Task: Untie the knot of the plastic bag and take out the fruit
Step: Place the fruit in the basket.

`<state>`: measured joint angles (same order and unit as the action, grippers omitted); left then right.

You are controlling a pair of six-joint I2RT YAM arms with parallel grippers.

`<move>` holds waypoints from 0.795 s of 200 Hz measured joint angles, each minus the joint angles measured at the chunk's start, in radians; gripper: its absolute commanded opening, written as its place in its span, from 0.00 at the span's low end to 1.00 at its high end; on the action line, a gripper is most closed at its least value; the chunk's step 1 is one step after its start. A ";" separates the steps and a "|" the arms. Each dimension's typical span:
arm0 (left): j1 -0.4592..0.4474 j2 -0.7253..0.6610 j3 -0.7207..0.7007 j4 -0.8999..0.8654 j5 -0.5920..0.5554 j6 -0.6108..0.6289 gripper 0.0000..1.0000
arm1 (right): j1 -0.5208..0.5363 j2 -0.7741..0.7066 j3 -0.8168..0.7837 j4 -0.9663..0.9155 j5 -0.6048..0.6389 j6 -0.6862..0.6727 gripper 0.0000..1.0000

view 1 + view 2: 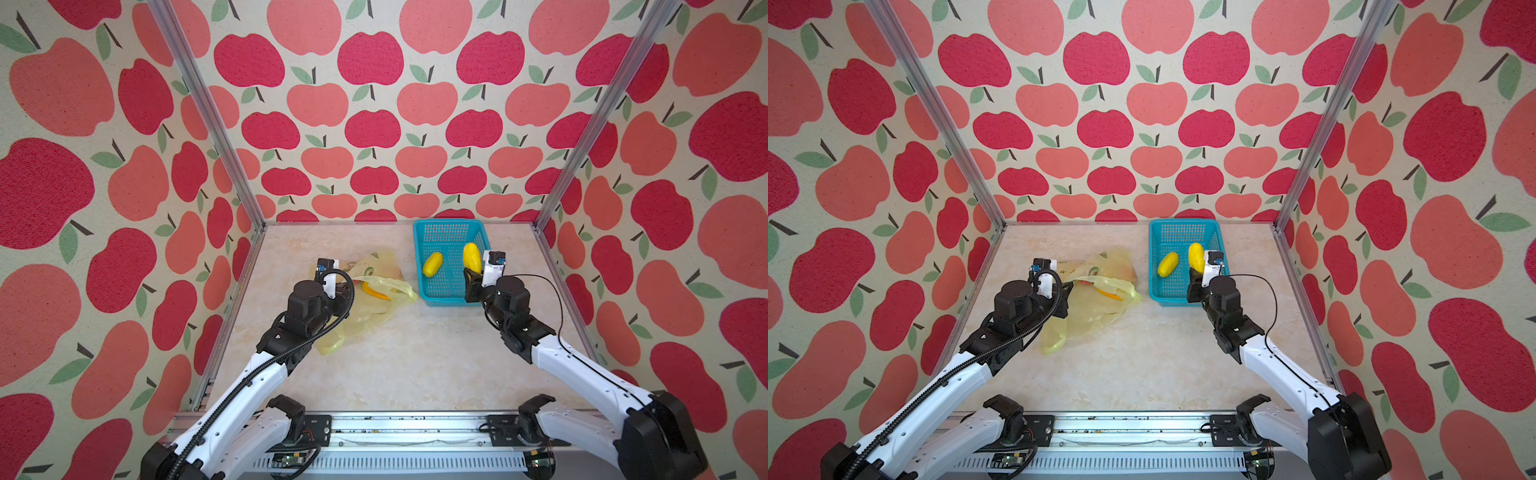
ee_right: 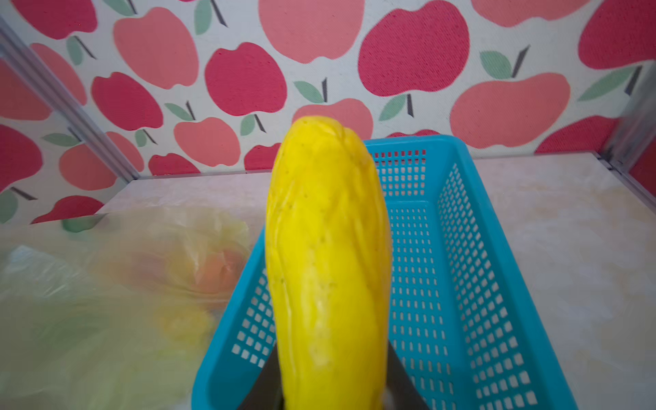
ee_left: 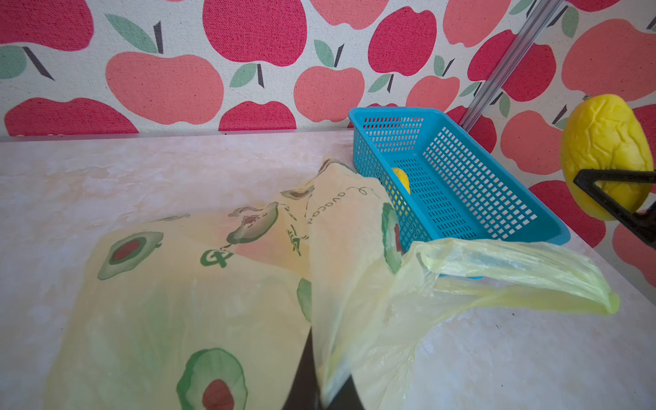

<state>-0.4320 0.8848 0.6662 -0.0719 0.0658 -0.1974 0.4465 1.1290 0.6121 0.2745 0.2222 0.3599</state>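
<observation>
Marbled table (image 1: 395,365) carried the plastic bag (image 1: 370,316), knot seemingly undone; my left gripper (image 3: 319,394) was clenched on its film; my right gripper (image 2: 332,383) grasped a yellow fruit (image 2: 326,248) over the teal basket (image 1: 444,222), where another yellow fruit (image 1: 432,264) lay; I judged orange fruit (image 1: 376,294) was yet inside the bag.

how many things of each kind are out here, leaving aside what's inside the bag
yellow fruit: 2, one in the basket, one in the right gripper
basket: 1
bag: 1
total: 4
fruit inside the bag: too hidden to count
</observation>
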 measured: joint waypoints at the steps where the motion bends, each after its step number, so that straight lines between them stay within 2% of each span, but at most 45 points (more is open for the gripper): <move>1: 0.000 0.000 0.000 0.000 0.000 0.000 0.00 | -0.005 0.003 0.001 -0.003 -0.002 0.003 0.03; 17: 0.003 0.002 0.000 0.001 0.003 0.000 0.00 | -0.108 0.099 0.032 -0.053 -0.060 0.068 0.03; 38: 0.004 0.002 0.000 0.002 0.003 0.000 0.00 | -0.164 0.238 0.089 -0.118 -0.127 0.114 0.00; 55: 0.007 0.003 0.000 0.002 0.004 0.000 0.00 | -0.167 0.325 0.143 -0.147 -0.175 0.127 0.00; 84: 0.009 0.009 0.000 0.002 0.013 -0.007 0.00 | -0.167 0.392 0.192 -0.157 -0.222 0.136 0.02; 159: 0.012 0.009 0.000 0.002 0.027 -0.020 0.00 | -0.163 0.591 0.390 -0.241 -0.238 0.123 0.08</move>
<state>-0.4202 0.8940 0.6662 -0.0696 0.0933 -0.2173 0.2832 1.7203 1.0019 0.0330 -0.0158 0.4831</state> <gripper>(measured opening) 0.046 0.292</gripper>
